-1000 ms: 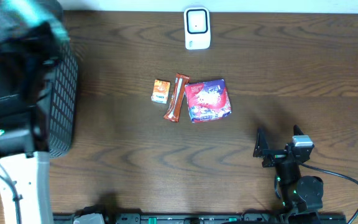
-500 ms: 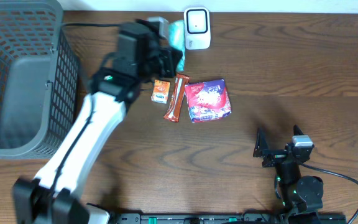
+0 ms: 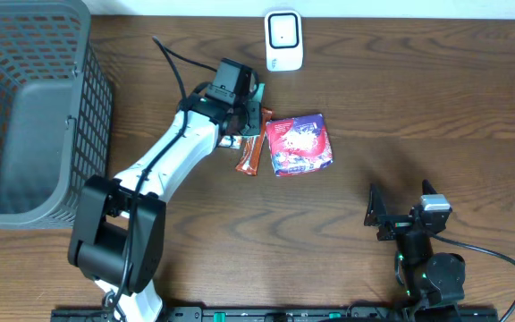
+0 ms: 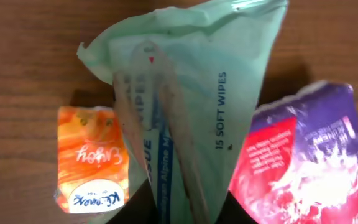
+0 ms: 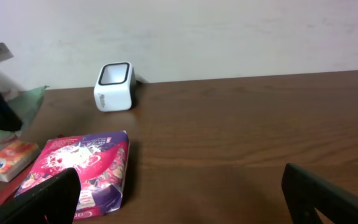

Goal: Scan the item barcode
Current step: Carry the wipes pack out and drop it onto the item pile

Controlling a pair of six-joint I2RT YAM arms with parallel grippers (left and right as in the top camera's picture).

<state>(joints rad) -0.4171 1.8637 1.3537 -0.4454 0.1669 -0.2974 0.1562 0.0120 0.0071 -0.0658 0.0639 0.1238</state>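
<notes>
Where it narrows toward the left gripper [image 4: 185, 211], the crumpled pale green wipes pack [image 4: 229, 81] sits between dark fingers; whether the jaws pinch it I cannot tell. Its long axis runs away from them, print along it, fanning wide over the bar [image 3: 250, 156], between the orange packet [image 4: 92, 158] and the purple pouch [image 4: 303, 162]. The right gripper [image 5: 179, 193] gapes wide, empty.

Grey mesh basket [image 3: 92, 125] at the wooden table's [image 3: 418, 107] left edge.

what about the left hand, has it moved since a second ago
Yes. The left hand swung right, from over the basket to just below-left of the scanner.
</notes>
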